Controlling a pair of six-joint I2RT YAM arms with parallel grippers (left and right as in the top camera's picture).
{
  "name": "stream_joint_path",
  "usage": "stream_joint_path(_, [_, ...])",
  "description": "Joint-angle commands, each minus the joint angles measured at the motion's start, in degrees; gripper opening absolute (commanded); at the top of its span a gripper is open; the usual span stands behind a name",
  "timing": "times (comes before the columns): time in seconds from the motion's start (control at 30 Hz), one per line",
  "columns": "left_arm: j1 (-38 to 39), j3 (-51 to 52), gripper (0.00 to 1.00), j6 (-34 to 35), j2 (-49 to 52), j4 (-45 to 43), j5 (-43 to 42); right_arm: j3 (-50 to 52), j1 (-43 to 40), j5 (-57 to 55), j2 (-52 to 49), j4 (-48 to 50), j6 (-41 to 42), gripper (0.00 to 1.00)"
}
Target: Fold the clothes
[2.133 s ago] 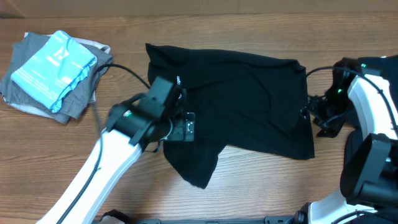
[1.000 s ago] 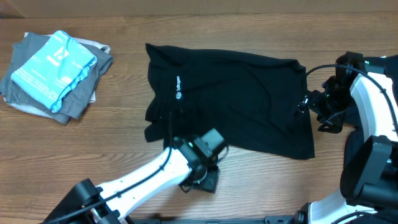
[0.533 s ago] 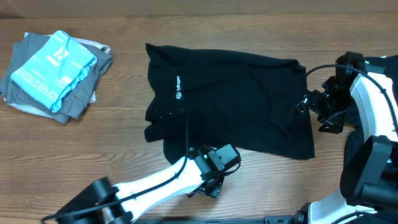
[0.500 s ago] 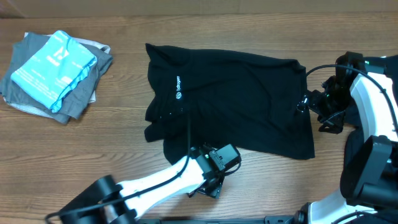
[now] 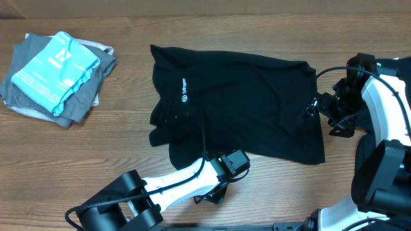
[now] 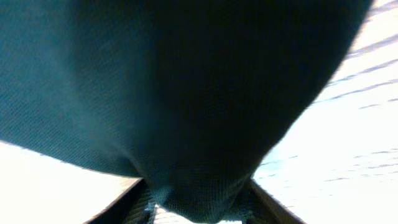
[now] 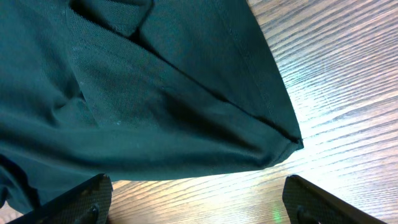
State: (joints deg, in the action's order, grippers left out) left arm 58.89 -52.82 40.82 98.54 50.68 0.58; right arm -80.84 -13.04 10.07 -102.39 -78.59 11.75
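A black T-shirt (image 5: 250,96) with small white lettering (image 5: 183,90) lies spread across the middle of the table, one of the clothes. My left gripper (image 5: 213,192) is at the shirt's front left flap, near the table's front edge. In the left wrist view its jaws (image 6: 198,208) stand narrow, with a bunch of dark fabric (image 6: 186,93) filling the space between them. My right gripper (image 5: 325,117) is at the shirt's right edge, open. In the right wrist view its fingers (image 7: 87,200) stand wide apart over bare wood, just short of the shirt's hem (image 7: 273,134).
A pile of folded grey garments with a light blue one on top (image 5: 54,64) sits at the back left. The table (image 5: 96,147) is wooden. The left arm's black cable (image 5: 200,131) runs across the shirt's left part.
My left arm has swung from the shirt's left side down to its front flap. Its jaws have narrowed on the fabric. The right arm has barely moved.
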Motion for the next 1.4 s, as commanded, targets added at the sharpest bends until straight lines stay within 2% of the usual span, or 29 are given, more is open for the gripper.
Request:
stream_joint_path(0.0, [-0.4,-1.1,0.28,0.5,1.1,3.8,4.2,0.3,-0.1,0.1,1.0,0.3,-0.3,0.92])
stream_joint_path(0.03, [-0.7,-1.9,0.21,0.5,1.1,5.4,5.1,0.3,0.0,0.1,1.0,0.3,-0.3,0.92])
stream_joint_path(0.07, [-1.0,-2.8,0.18,0.5,1.1,6.9,6.1,0.3,-0.1,0.1,1.0,0.3,-0.3,0.92])
stream_joint_path(0.23, [-2.8,-6.9,0.17,0.5,1.1,10.4,9.1,0.3,-0.1,0.1,1.0,0.3,-0.3,0.92])
stream_joint_path(0.4, [-6.2,-8.9,0.04,-0.1,1.1,11.1,10.4,0.3,0.0,0.1,1.0,0.2,-0.3,0.92])
stream_joint_path(0.6, [-12.0,-10.5,0.04,-0.1,1.1,11.5,10.9,0.3,-0.1,0.1,1.0,0.2,-0.3,0.92])
stream_joint_path(0.73, [-14.8,-10.4,0.04,-1.3,1.1,7.8,11.2,0.3,-0.1,0.1,1.0,0.2,-0.3,0.92])
stream_joint_path(1.03, [-15.9,-10.4,0.04,-1.4,1.1,-0.7,15.6,0.7,0.0,0.1,1.0,0.3,-0.2,0.92])
stream_joint_path(1.13, [-16.9,-10.3,0.09,-1.4,1.1,-2.4,17.3,1.1,0.0,0.2,1.0,0.5,-0.2,0.92])
stream_joint_path(1.2, [-17.9,-10.4,0.19,-1.4,1.1,-3.5,18.7,1.1,0.0,0.1,1.0,0.7,-0.2,0.93])
stream_joint_path(1.27, [-19.3,-11.0,0.33,-1.4,1.1,-4.3,18.7,1.1,0.0,0.1,1.0,0.7,-0.2,0.93])
stream_joint_path(1.37, [-22.3,-14.0,0.52,-3.2,1.1,-3.3,14.0,1.1,0.0,0.1,1.0,0.7,-0.2,0.93])
